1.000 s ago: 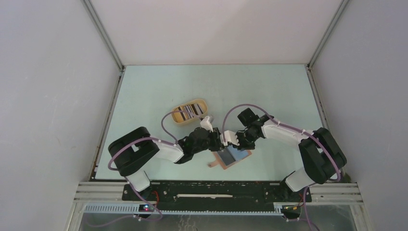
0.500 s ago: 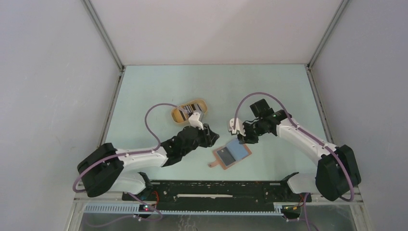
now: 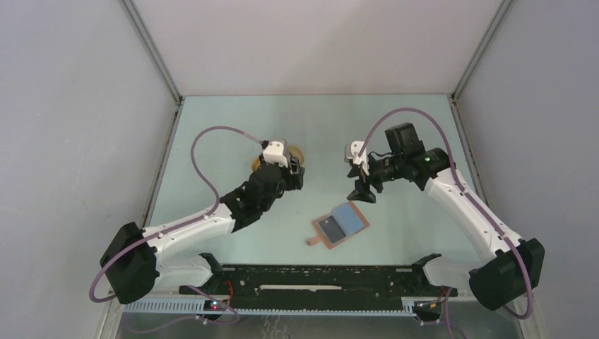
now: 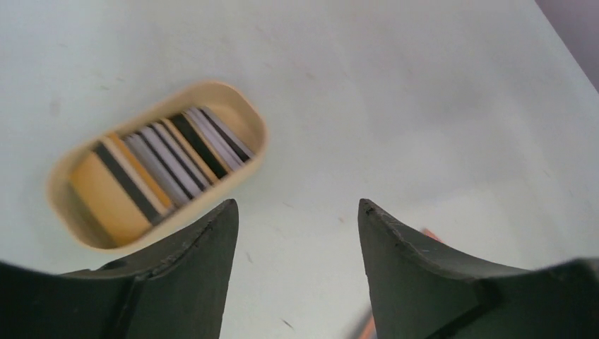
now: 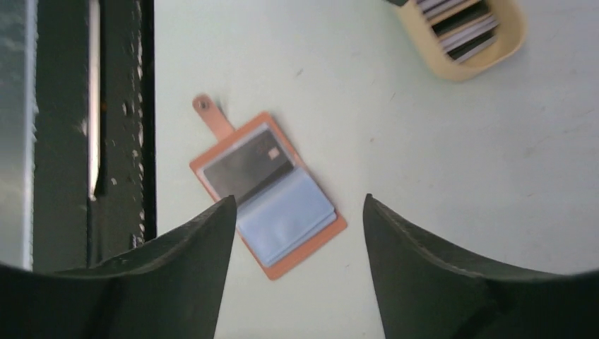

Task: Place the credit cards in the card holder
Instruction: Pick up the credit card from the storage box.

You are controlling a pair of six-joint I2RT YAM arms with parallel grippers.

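Left gripper (image 4: 297, 210), jaws released over tray (image 4: 258, 135), should pinch one card (image 4: 200, 145) edge squarely; right gripper (image 5: 295, 205) hangs released.

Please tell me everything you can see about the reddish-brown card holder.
The reddish-brown, leather-like folding card holder lies open and flat on the pale green table. A snap tab sticks out from one corner. One half shows a dark card, the other a pale blue pocket. Only the table touches it.

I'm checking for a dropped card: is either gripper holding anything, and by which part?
Nothing is held. The left gripper is open and empty near the tray; the right gripper is open and empty above the card holder.
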